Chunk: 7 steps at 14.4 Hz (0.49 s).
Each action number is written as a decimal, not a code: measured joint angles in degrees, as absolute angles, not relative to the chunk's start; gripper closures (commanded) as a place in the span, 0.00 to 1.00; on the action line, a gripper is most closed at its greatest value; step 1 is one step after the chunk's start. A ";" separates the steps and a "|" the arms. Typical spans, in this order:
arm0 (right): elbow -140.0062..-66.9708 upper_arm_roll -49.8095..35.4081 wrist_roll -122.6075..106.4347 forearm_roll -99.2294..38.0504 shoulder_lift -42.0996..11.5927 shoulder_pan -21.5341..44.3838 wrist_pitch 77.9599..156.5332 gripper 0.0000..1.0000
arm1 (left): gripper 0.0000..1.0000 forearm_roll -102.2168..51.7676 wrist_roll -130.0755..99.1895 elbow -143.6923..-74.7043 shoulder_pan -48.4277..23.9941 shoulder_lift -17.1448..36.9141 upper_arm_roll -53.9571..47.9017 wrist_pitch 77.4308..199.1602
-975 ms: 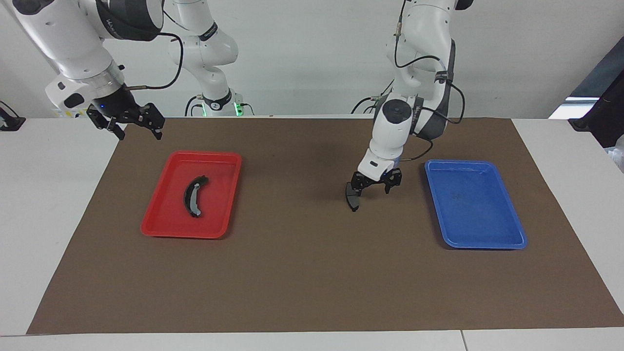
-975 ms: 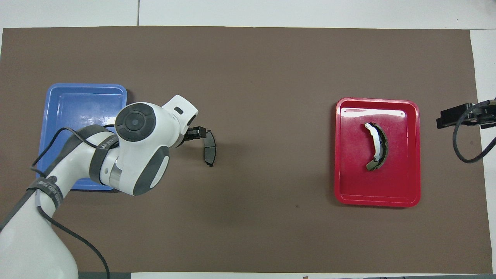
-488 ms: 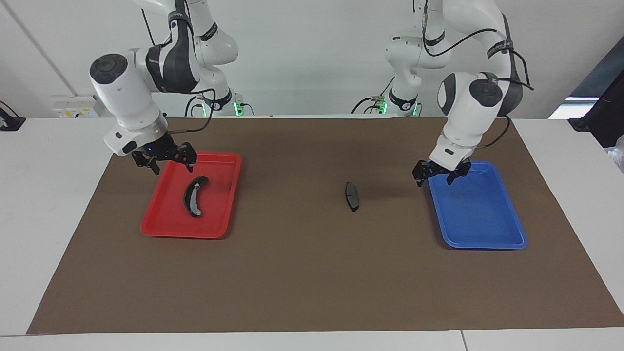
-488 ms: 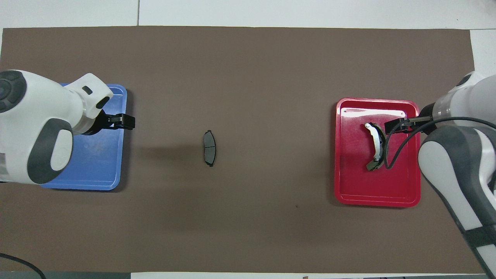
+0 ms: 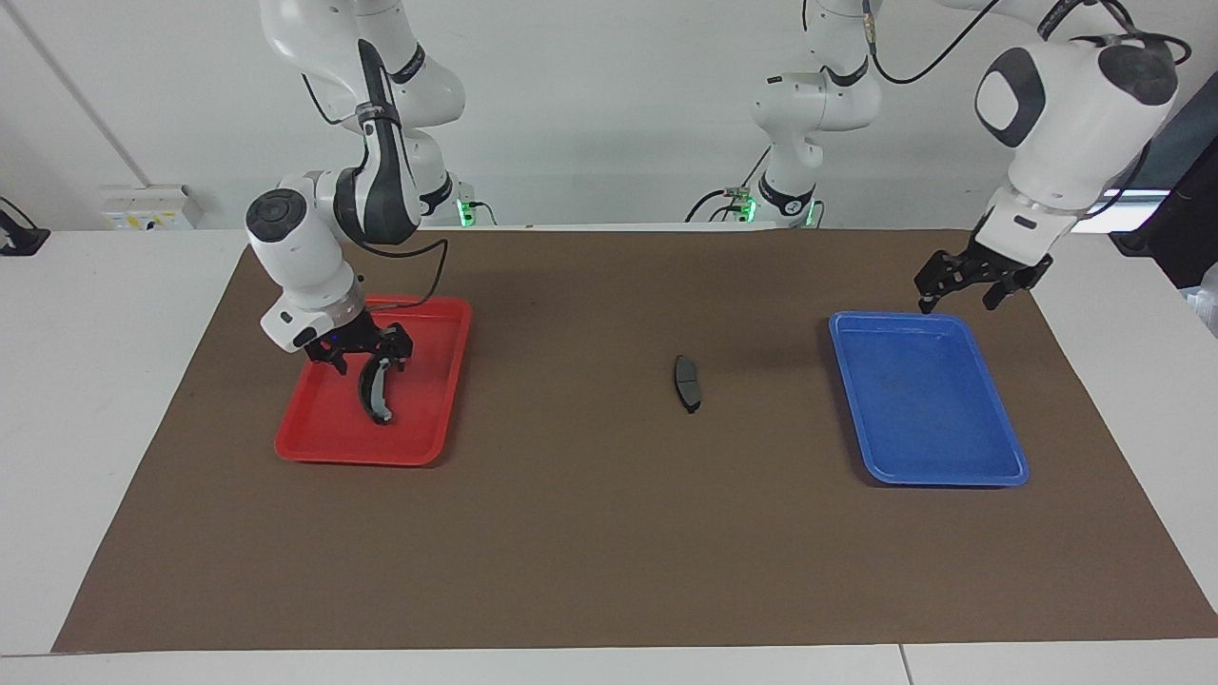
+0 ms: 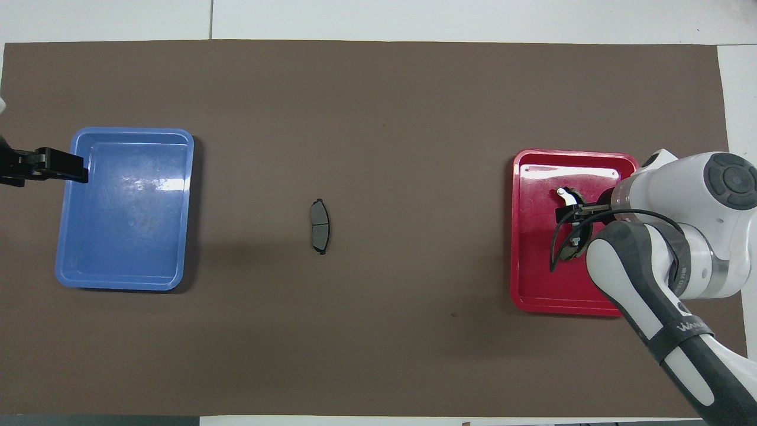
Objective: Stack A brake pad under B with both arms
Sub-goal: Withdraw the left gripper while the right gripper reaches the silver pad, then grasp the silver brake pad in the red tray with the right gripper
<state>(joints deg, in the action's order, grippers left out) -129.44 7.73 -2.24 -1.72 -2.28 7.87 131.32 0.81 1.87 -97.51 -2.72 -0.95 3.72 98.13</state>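
While your right gripper is sitting low over the middle of B in the red tray, fingers spread astride it and not visibly closed, B's long axis is running away from the robots. A brake pad is lying mid-mat, well apart. Your left gripper is moving open and empty over the blue tray's left rim.

A red tray and a seemingly empty blue tray sit well apart on the brown-matted desk.
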 measured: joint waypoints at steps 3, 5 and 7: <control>-129.93 7.90 -2.26 -1.73 -3.27 7.68 133.25 0.04 | 0.01 0.80 2.24 -94.86 -2.10 -0.73 3.70 95.79; -130.44 7.94 -2.94 -1.73 -4.56 6.87 135.35 0.06 | 0.00 0.80 2.69 -92.93 -1.89 -0.22 3.69 93.35; -130.94 7.96 -3.56 -1.73 -5.34 6.33 136.44 0.09 | 0.00 0.80 3.98 -91.42 -1.21 0.08 3.71 91.34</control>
